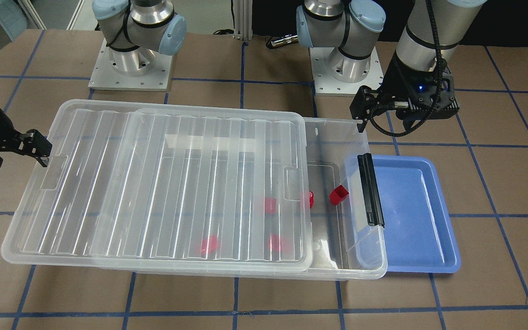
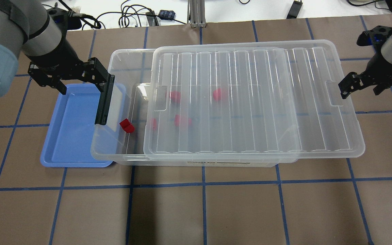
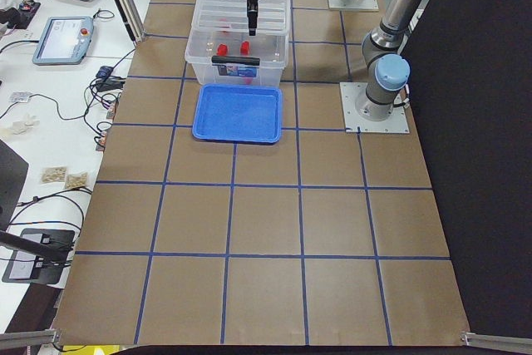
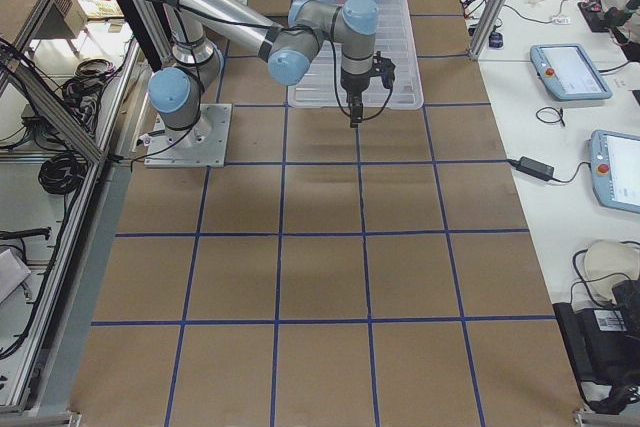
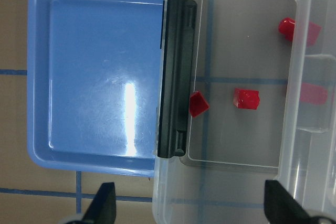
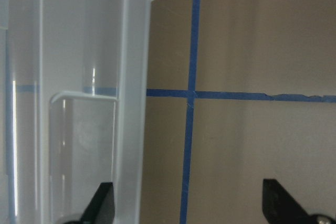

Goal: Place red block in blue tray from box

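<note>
The clear box has its ribbed lid slid toward my right, so the end by the black latch bar is uncovered. Several red blocks lie inside. One red block sits in the uncovered part, at the lid's edge. A hollow red cup-like piece lies beside the latch. The others show blurred under the lid. The blue tray lies empty against the latch end. My left gripper is open above the latch and tray edge. My right gripper is open and empty at the lid's far end.
Brown table with blue tape grid lines. The two arm bases stand behind the box. Cables and an aluminium post lie past the table's far edge.
</note>
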Controlling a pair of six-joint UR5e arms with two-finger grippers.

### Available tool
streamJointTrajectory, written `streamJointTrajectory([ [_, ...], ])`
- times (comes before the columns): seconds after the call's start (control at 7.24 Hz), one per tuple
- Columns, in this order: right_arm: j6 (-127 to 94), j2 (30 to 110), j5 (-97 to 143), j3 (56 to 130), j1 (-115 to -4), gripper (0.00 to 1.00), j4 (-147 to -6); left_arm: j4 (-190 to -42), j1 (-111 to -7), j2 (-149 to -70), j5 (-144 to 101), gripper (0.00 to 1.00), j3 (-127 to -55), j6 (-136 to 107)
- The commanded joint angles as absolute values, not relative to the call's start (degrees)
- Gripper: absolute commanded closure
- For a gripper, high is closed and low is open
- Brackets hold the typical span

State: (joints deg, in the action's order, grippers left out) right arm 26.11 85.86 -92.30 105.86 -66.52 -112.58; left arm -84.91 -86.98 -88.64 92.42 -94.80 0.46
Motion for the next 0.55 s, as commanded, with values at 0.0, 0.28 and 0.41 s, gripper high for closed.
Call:
streamJointTrajectory([
  [0.0, 28.2, 85.87, -92.2, 105.73, -63.12, 0.0, -112.32, -84.55, -87.19, -89.64, 91.5, 0.0, -94.66, 0.35],
  [0.28, 31.62, 85.78, -92.2, 105.73, -61.8, 0.0, -112.5, -84.2, -87.36, -90.08, 91.76, 0.0, -94.83, 0.27],
  [0.41, 32.34, 85.87, -92.2, 105.73, -60.92, 0.0, -112.5, -83.59, -87.36, -90.44, 91.76, 0.0, -94.92, -0.17],
])
